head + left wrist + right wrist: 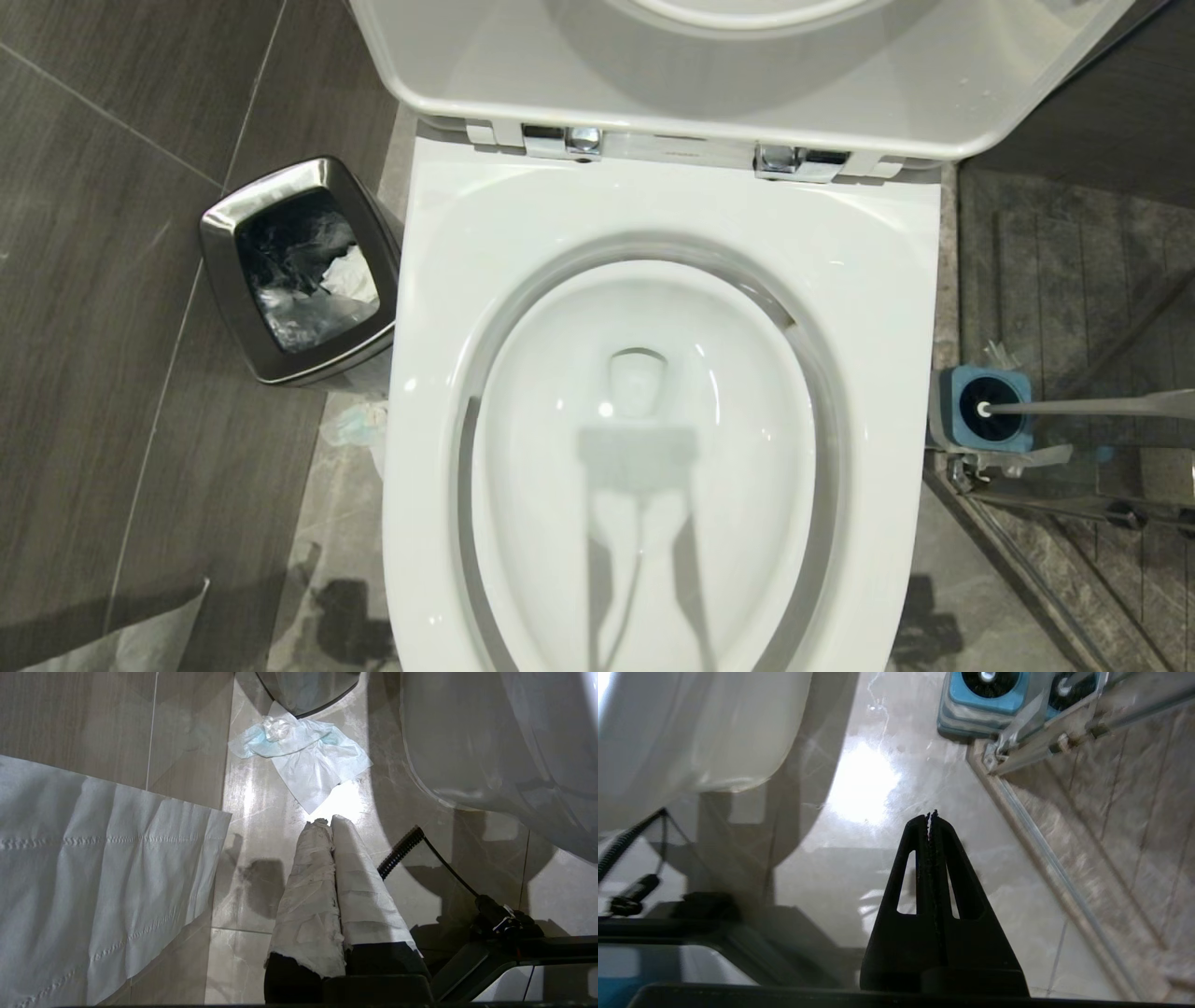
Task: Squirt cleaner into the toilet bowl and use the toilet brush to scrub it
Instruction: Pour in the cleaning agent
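Note:
The white toilet bowl (448, 280) fills the middle of the head view, seat and lid raised, its basin holding clear water. To its right on the floor stands the toilet brush (1083, 406) in a blue-and-grey holder (952, 411), its pale handle leaning away to the right. The holder (985, 695) also shows in the right wrist view, well ahead of my right gripper (931, 814), whose black jaws are shut and empty above the floor. My left gripper (329, 821), its fingers wrapped in white paper, is shut and empty over the floor left of the bowl's outer wall (490, 742). The cleaner is out of view.
A steel bin (219, 280) with a dark liner stands left of the toilet. A crumpled white-and-blue tissue (303, 756) lies on the floor between bin and bowl. A hanging paper sheet (93, 882) is at the left. A metal door track (1045, 742) borders the stone floor on the right.

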You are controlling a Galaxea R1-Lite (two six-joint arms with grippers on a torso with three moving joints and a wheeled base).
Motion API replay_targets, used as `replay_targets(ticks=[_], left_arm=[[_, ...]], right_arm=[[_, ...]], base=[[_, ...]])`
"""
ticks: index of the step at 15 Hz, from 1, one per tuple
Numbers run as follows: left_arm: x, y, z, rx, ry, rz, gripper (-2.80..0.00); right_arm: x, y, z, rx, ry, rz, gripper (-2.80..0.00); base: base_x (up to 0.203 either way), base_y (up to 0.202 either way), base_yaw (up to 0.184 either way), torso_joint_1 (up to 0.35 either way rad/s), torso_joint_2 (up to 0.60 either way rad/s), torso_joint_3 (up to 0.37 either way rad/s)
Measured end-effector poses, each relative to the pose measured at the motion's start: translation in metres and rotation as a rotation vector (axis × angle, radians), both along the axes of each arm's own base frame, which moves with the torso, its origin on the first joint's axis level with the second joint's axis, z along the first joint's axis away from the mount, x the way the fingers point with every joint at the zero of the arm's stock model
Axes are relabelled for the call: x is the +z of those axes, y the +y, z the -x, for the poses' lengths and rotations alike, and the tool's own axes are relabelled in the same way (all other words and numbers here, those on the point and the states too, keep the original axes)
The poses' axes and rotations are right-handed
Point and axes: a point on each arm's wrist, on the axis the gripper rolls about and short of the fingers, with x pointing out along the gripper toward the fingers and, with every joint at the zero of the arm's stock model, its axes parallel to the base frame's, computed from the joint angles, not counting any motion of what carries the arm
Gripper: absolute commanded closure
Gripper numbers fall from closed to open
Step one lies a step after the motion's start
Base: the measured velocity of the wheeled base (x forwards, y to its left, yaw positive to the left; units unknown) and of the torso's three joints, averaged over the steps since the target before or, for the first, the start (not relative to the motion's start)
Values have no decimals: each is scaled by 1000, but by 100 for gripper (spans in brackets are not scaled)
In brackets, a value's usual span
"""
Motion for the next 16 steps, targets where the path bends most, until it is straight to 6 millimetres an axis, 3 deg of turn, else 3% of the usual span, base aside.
replay_targets(ticks=[4,7,11,13,16], left_arm=[[0,0,0,0,0,0,0],[0,0,0,0,0,0,0],[0,0,0,0,0,0,0],[0,0,0,0,0,0,0],[0,0,0,0,0,0,0]], right_arm=[[27,1,-5,29,23,-22,0],[60,1,-31,59,123,-56,0],[92,2,-109,76,278,-92,0],[90,4,-158,77,343,-94,0],[66,19,-225,71,356,-60,0]], base=[[0,0,0,0,0,0],[0,0,0,0,0,0],[0,0,0,0,0,0],[0,0,0,0,0,0],[0,0,0,0,0,0]])
